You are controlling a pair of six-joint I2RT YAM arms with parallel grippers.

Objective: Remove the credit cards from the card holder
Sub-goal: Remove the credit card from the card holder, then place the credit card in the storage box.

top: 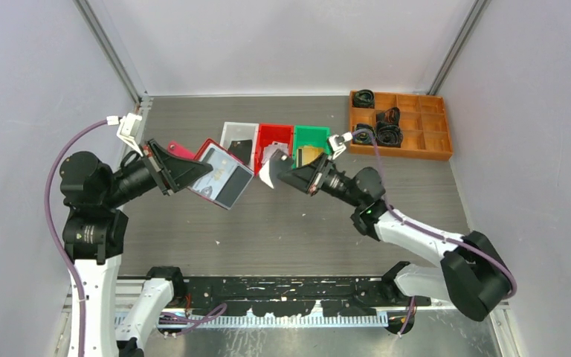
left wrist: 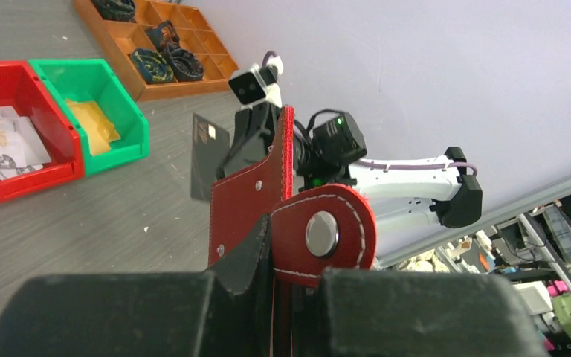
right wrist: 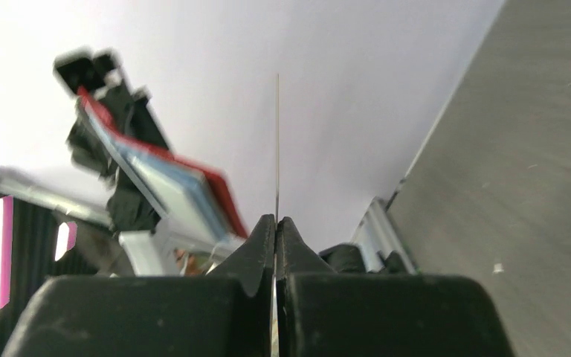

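The right gripper (right wrist: 276, 223) is pinched tight on one credit card (right wrist: 277, 149), which the right wrist view shows edge-on as a thin line rising toward 12 o'clock from between the closed jaws. In the top view this card (top: 270, 172) hangs above the table (top: 305, 223), clear of everything else. The card holder (top: 223, 175) is near it at 9 o'clock, not touching. The left gripper (left wrist: 282, 268) is clamped narrow on the card holder (left wrist: 256, 193) at its spine end and holds it off the table. The wallet is spread open with its pale sleeved inside turned up toward the top camera. Its snap tab (left wrist: 323, 234) sits just beside the left fingers. At 12 o'clock from the right gripper three bins stand side by side on the table. The white bin (top: 227, 132) has a dark card (top: 239, 151) in it. The red bin (left wrist: 44, 97) holds pale cards (left wrist: 4, 137), and the green bin (left wrist: 130, 123) holds a gold card (left wrist: 93, 119). Farther out, at about 2 o'clock, a wooden tray (top: 427, 141) with compartments holds black coiled items I cannot identify.
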